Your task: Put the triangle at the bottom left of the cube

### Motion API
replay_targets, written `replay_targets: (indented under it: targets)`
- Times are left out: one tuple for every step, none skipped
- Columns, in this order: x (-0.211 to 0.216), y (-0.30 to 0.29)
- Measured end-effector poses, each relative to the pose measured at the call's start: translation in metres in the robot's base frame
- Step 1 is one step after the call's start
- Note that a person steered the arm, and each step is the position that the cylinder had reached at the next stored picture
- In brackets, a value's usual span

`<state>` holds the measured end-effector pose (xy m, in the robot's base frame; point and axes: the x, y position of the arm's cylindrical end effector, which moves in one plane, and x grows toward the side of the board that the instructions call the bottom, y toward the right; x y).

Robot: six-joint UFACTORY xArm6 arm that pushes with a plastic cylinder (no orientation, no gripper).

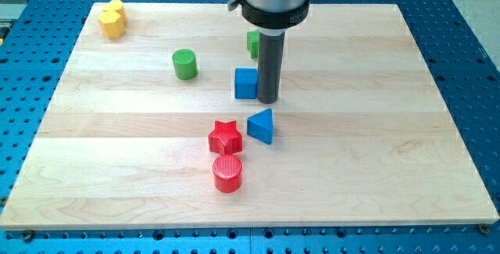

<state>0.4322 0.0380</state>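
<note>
The blue triangle (262, 126) lies on the wooden board, below and slightly right of the blue cube (245, 83). My tip (268, 100) rests on the board just right of the cube, almost touching it, and above the triangle with a small gap. The rod rises up to the arm's dark collar at the view's top.
A red star (225, 137) sits left of the triangle, with a red cylinder (227, 173) below it. A green cylinder (184, 64) is left of the cube. A green block (253, 43) is partly hidden behind the rod. A yellow block (112, 18) lies at the top left corner.
</note>
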Motion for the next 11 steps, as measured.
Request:
replay_targets:
  targets:
    - [0.044,0.100]
    - [0.089,0.078]
    - [0.083,0.011]
    - [0.060,-0.049]
    - [0.046,-0.075]
    - [0.081,-0.064]
    - [0.072,-0.105]
    - [0.040,-0.108]
    - [0.026,-0.106]
    - [0.020,-0.095]
    - [0.024,-0.126]
